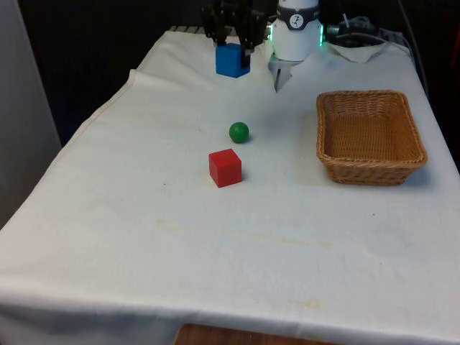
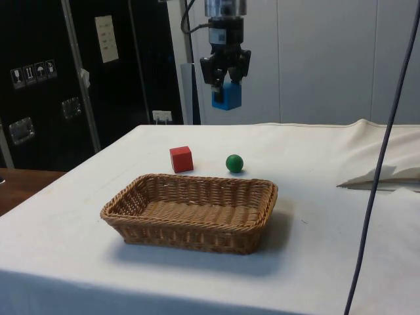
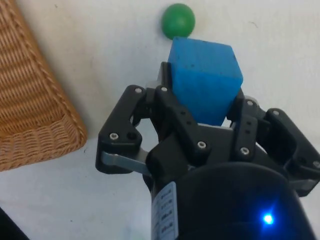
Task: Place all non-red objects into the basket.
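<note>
At the top centre of the front view, the gripper (image 1: 231, 44) hangs high above the table (image 1: 144, 215), its fingers clamped on a blue cube (image 1: 232, 60). Near the middle of that view a green ball (image 1: 238, 131) lies just beside a red cube (image 1: 225, 167). The wicker basket (image 1: 371, 167) sits at the right, well apart.

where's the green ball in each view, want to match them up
Front view: green ball mid-table, just behind the red cube.
Side view: green ball to the right of the red cube, beyond the basket.
Wrist view: green ball past the held blue cube.
Shared landmark: the basket.
</note>
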Action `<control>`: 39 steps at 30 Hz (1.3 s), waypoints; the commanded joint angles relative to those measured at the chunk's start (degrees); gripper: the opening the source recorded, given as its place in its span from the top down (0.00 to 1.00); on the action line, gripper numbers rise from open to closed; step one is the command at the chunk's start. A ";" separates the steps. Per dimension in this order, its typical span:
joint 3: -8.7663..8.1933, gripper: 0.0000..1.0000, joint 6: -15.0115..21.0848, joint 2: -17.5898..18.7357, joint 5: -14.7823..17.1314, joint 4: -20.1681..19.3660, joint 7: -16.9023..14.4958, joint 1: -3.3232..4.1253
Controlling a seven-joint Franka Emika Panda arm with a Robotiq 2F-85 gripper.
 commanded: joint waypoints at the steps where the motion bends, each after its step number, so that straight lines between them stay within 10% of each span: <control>1: 0.34 1.00 -0.46 -0.06 -1.26 0.23 1.49 0.11; 39: 14.84 1.00 -1.66 -0.17 -4.01 1.78 14.50 1.49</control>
